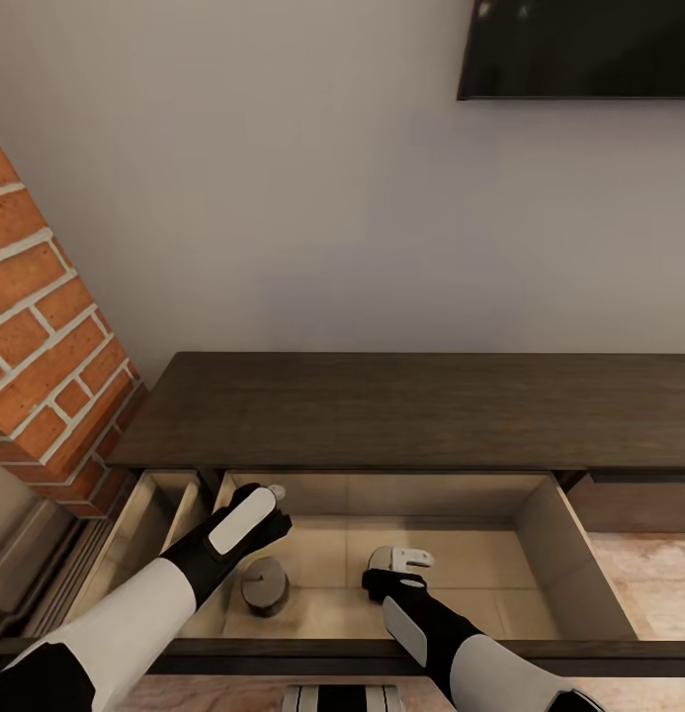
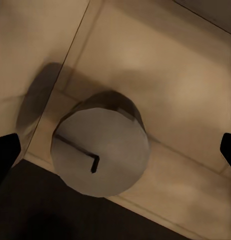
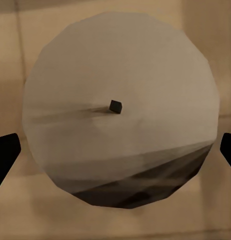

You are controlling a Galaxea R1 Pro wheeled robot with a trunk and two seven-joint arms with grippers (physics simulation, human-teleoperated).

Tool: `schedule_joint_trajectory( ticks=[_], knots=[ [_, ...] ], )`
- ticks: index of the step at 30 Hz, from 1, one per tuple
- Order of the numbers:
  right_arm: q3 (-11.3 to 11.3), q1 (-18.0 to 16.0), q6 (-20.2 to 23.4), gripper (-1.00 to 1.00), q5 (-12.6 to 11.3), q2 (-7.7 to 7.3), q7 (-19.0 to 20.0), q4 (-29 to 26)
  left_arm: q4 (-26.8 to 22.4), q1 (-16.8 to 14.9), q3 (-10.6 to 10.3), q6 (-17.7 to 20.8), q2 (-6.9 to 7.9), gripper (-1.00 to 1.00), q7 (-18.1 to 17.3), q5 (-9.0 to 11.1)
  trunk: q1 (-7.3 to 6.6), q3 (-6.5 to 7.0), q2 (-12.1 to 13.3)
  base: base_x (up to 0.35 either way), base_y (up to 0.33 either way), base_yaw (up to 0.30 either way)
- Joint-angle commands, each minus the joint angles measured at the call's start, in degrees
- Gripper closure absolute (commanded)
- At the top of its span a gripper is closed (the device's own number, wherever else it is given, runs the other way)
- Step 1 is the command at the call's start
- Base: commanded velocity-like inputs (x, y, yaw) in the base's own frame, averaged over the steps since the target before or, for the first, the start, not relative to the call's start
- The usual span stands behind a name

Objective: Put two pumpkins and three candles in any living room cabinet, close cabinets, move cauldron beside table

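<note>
Two candles, one [image 1: 265, 583] under the open left gripper [image 1: 273, 494] and another [image 3: 120, 115] under the open right gripper [image 1: 401, 564], lie in the open cabinet drawer [image 1: 569, 554]; closing remains.

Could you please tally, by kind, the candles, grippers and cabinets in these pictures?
Candles: 2, the left candle and the right candle, both in the open drawer.
Grippers: 2, the left gripper and the right gripper, both open.
Cabinets: 1, the cabinet.
Total: 5

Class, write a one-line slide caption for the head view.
Both arms reach into the open cabinet drawer; a candle stands below the left hand, the right hand alongside.
</note>
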Motion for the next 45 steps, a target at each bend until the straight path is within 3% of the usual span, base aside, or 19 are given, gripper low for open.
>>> schedule_joint_trajectory(
  ticks=[1, 5, 29, 45],
  knots=[
    [-0.22, 0.55, 0.00, -1.00, 0.12, 0.00, 0.00, -0.03, -0.13, 0.03, 0.00, 0.00, 0.03, -1.00, 0.09, 0.01, 0.01, -0.01, 0.00, 0.000, 0.000, 0.000],
    [-0.22, 0.55, 0.00, -1.00, 0.12, 0.00, 0.00, -0.03, -0.26, 0.08, 0.00, -0.05, 0.08, -1.00, 0.21, 0.05, 0.01, -0.01, 0.00, 0.000, 0.000, 0.000],
    [-0.22, 0.55, 0.00, -1.00, 0.12, 0.00, 0.00, -0.03, 1.46, 0.06, 0.18, -0.01, -0.25, -1.00, 0.05, 0.07, -0.61, 5.31, 0.32, 0.000, 0.000, 0.000],
    [-0.30, 0.55, 1.08, -1.00, 0.09, 0.00, 0.00, 0.04, 1.55, 0.09, 0.10, -0.06, -0.51, -1.00, 0.04, 0.09, -0.61, 5.31, 0.32, 0.000, 0.000, 0.000]
  ],
)
